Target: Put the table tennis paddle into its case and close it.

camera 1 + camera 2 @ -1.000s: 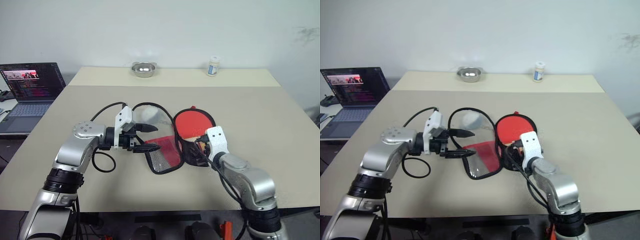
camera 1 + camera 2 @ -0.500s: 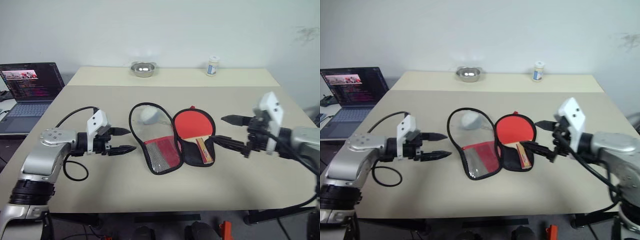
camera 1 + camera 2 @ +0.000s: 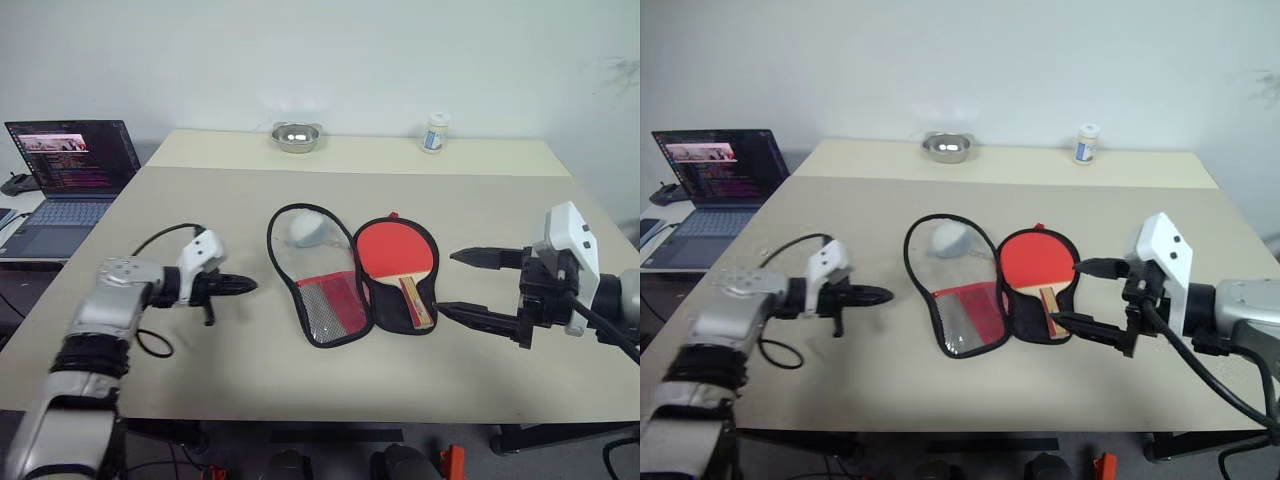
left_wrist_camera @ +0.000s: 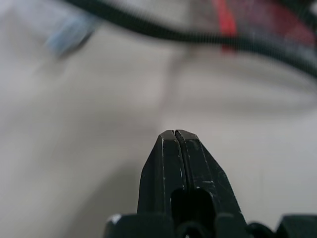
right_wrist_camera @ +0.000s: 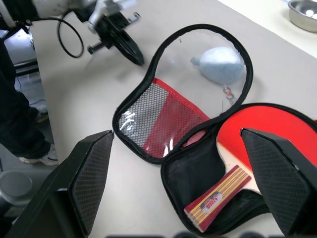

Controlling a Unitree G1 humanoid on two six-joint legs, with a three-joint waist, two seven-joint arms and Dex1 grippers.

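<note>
While the case (image 3: pixel 350 290) is lying unzipped on the desk (image 3: pixel 520 220), the table tennis paddle (image 3: pixel 398 255) is resting in its black half, its handle end in full view. A pale blue pouch (image 5: pixel 220 64) is sitting under the clear flap. Left hand (image 3: pixel 243 286) is pressed together, empty; right hand (image 3: pixel 470 287) is spread wide, empty, beside the case.

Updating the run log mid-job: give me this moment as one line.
paddle: lying in open case | lid: flat, unzipped | left gripper: shut, empty, left of case | right gripper: open, empty, right of case
</note>
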